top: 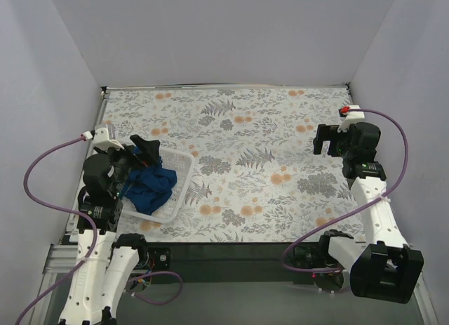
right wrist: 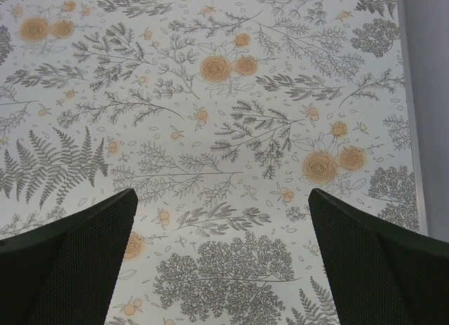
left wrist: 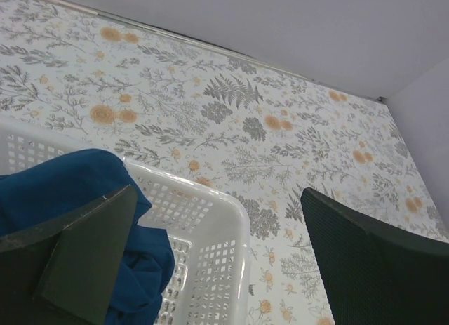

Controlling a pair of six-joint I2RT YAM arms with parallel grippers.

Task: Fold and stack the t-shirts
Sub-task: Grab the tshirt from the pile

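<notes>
Closest to me are the left arm's base and the right arm's base, fixed at the near edge of the tabletop, which is covered in a pale floral pattern of grey ferns and orange blooms. On the left side sits a white mesh basket. The dark blue t-shirt lies crumpled inside it, heaped toward the left arm and rising over the rim. The left tool hangs just above that heap with its fingers spread wide, gripping nothing. One finger sits right by the blue cloth, though whether it touches I can't quite tell. The right tool is well apart, over the flowered tabletop on the right side, its fingers likewise spread wide. Purple cables loop off both wrists.
</notes>
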